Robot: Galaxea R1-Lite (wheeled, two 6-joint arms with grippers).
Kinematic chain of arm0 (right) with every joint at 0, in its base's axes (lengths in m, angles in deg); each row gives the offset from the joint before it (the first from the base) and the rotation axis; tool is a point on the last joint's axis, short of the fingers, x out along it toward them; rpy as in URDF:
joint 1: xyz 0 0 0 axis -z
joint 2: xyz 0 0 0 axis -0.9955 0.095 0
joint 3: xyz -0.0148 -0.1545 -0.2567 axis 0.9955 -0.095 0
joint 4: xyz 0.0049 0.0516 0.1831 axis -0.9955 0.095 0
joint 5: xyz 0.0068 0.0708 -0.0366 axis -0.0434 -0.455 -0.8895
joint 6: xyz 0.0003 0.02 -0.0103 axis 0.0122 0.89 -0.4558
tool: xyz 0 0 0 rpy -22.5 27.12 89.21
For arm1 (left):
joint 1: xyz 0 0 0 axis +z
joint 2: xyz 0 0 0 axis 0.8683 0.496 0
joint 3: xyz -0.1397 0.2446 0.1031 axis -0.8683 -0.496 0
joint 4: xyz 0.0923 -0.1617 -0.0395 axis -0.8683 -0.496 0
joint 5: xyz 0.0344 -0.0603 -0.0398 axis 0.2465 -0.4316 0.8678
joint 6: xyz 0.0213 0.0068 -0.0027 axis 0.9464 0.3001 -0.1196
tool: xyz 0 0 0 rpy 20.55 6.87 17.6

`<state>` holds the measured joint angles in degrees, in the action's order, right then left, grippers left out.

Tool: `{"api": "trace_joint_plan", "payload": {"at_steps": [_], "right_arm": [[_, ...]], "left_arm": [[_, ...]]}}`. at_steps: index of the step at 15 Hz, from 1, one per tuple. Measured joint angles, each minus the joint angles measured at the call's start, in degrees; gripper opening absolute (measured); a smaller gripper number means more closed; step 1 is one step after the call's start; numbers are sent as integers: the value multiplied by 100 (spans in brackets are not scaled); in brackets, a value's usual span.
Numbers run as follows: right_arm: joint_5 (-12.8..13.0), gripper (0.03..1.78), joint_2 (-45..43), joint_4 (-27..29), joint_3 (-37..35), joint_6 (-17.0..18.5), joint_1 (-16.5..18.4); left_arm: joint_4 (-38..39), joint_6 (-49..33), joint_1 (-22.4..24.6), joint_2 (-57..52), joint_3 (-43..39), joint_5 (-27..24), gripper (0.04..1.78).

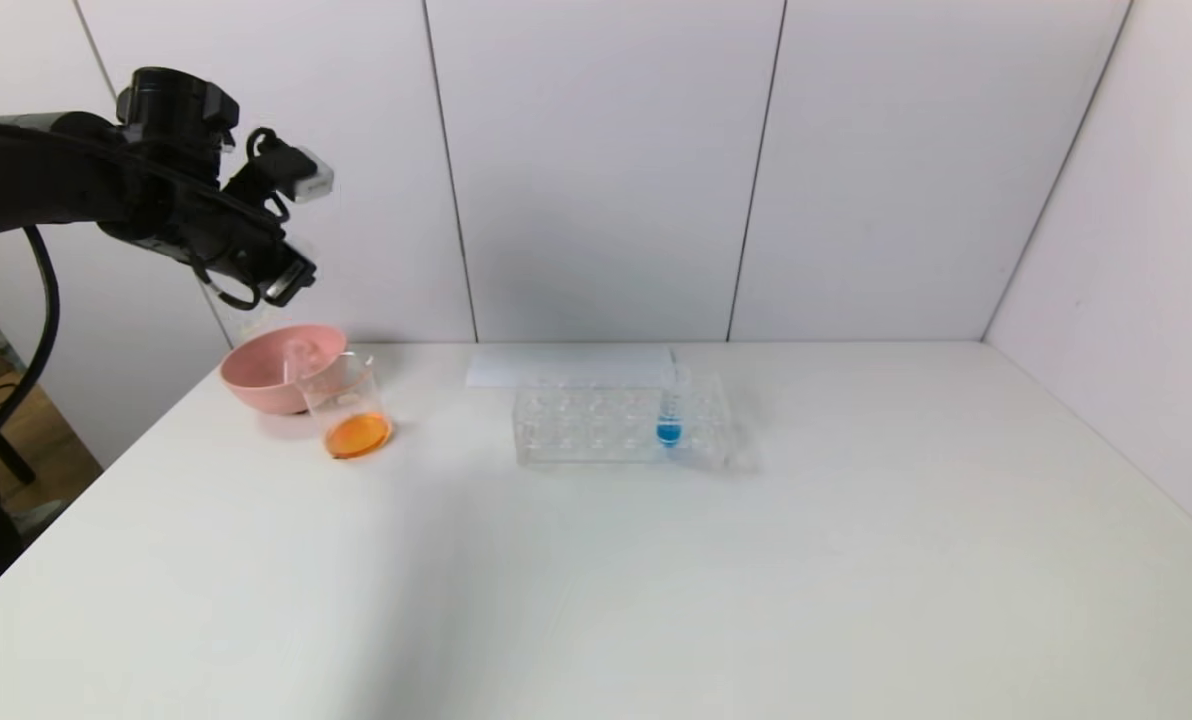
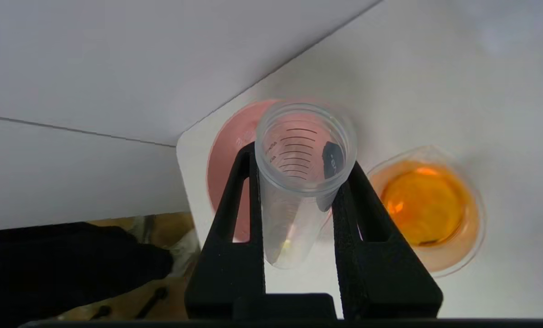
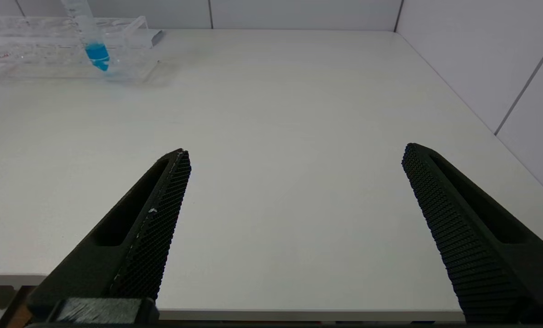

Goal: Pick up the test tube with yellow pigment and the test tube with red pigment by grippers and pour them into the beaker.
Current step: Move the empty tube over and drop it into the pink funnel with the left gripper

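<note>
My left gripper [image 1: 291, 282] [image 2: 299, 159] hangs above the table's far left corner, shut on a clear graduated test tube [image 2: 294, 214]. Only a trace of yellow pigment shows at the tube's rounded base. The tube is tilted, and its open mouth lies over the pink bowl [image 1: 256, 385] [image 2: 221, 173]. The small glass beaker [image 1: 351, 405] [image 2: 426, 205] stands right beside the bowl and holds orange liquid. The test tube with red pigment is out of view. My right gripper [image 3: 294, 155] is open and empty over the table's near edge.
A clear tube rack [image 1: 606, 425] [image 3: 34, 50] stands mid-table with one blue-liquid tube [image 1: 669, 415] [image 3: 94, 45] upright in it. A white sheet [image 1: 566, 365] lies behind the rack. Walls close the back and the right side.
</note>
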<state>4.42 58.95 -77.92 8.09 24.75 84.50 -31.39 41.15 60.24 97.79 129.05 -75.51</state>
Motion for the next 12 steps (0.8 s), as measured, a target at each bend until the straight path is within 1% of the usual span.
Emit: {"api": "trace_joint_plan", "payload": {"at_steps": [2,6,9,12], "right_arm": [[0,170,0,-2,0,0,5],[-2,170,0,0,0,2,2],[0,170,0,0,0,5,0],[-2,170,0,0,0,0,-2]], "left_arm": [[349,-874,0,17,0,-50,44],[981,-2078,29,149,-34,-33,44],[1123,-2745,143,210,-308,5,44],[1457,-3123,267,276,-507,-30,44]]}}
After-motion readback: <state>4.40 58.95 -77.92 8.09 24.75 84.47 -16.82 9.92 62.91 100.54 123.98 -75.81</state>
